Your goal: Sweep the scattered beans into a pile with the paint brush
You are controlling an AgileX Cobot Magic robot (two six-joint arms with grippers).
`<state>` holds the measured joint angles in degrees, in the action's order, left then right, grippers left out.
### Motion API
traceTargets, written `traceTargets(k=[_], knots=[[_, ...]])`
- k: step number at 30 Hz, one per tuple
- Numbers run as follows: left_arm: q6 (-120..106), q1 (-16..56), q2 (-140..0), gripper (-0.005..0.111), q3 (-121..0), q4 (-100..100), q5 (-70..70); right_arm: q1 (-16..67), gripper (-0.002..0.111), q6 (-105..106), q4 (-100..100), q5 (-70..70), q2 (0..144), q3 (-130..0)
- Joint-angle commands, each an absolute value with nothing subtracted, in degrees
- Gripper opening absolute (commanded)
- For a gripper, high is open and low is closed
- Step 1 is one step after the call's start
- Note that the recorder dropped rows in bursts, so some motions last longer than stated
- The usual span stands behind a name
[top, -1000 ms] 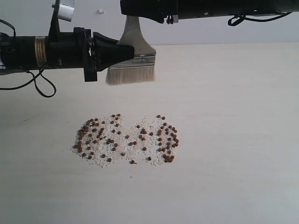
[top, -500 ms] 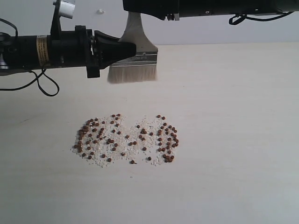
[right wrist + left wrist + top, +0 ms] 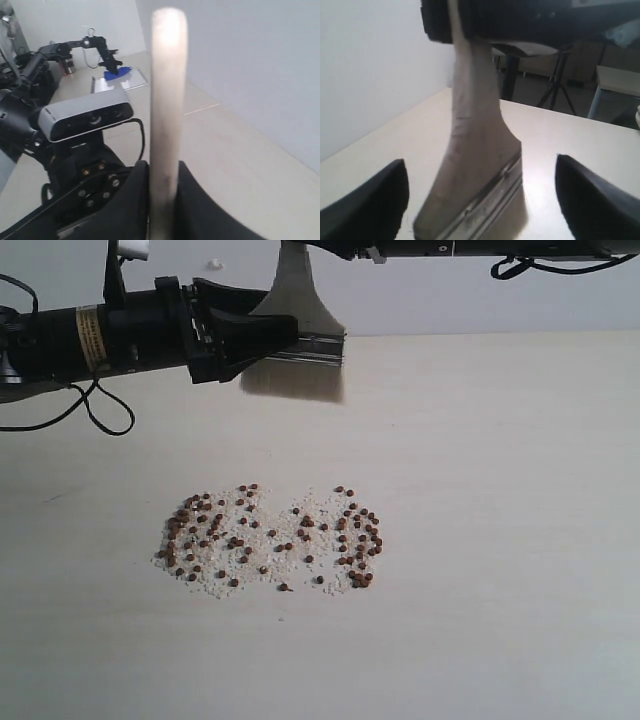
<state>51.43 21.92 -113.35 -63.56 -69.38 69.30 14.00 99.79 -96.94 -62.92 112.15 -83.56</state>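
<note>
The beans (image 3: 270, 535) lie scattered in a wide patch with pale grit on the light table, with no compact pile among them. The paint brush (image 3: 297, 330) hangs upright in the air behind them, bristles (image 3: 293, 381) down and clear of the table. My right gripper (image 3: 345, 248) is shut on its wooden handle (image 3: 169, 75) from above, seen in the right wrist view (image 3: 164, 167). My left gripper (image 3: 278, 337) reaches in from the left at the ferrule (image 3: 485, 200). Its jaws stand wide open on either side of the brush (image 3: 481, 172), not touching it.
The left arm's black body and cable (image 3: 100, 418) stretch along the back left. The table's far edge (image 3: 500, 334) meets a plain wall. In the right wrist view the left arm's camera (image 3: 85, 117) sits just below, and another arm (image 3: 100, 52) stands far off.
The brush and both grippers have risen and shifted slightly right. The left gripper's fingers stay beside the ferrule. The beans have not moved.
</note>
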Motion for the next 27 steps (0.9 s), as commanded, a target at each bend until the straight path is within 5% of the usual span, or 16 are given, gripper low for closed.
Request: traceTargets(k=[1, 9, 11, 13, 14, 18, 21, 27], knots=[[50.91, 21.99, -112.68, 0.080, -63.34, -68.39, 69.96, 14.05, 0.000, 100.30, -95.57, -56.11, 109.92, -83.58], [50.91, 19.30, -112.68, 0.073, -63.34, -68.39, 69.96, 14.05, 0.000, 93.12, -81.71, -39.72, 103.90, -83.58], [50.91, 18.77, -112.68, 0.059, -63.34, -68.30, 69.96, 14.05, 0.000, 88.62, -76.31, -36.83, 102.01, -83.58], [51.83, 18.11, -112.68, 0.010, -63.34, -68.80, 69.96, 14.05, 0.000, 78.22, -66.01, -30.55, 98.40, -83.19], [51.80, 17.96, -112.68, 0.001, -63.34, -69.80, 69.96, 14.05, 0.000, 74.12, -62.30, -29.27, 97.39, -82.88], [51.22, 18.68, -111.00, 0.000, -60.89, -66.63, 63.96, 14.05, 0.000, 56.45, -45.87, -28.07, 94.14, -81.96], [39.99, 21.69, -104.38, 0.000, -53.68, -46.57, 43.72, 14.05, 0.000, 45.06, -32.71, -31.09, 93.72, -81.96], [20.42, 22.94, -90.73, 0.000, -45.62, -25.52, 32.39, 14.05, 0.000, 42.70, -29.96, -31.22, 93.48, -81.46]])
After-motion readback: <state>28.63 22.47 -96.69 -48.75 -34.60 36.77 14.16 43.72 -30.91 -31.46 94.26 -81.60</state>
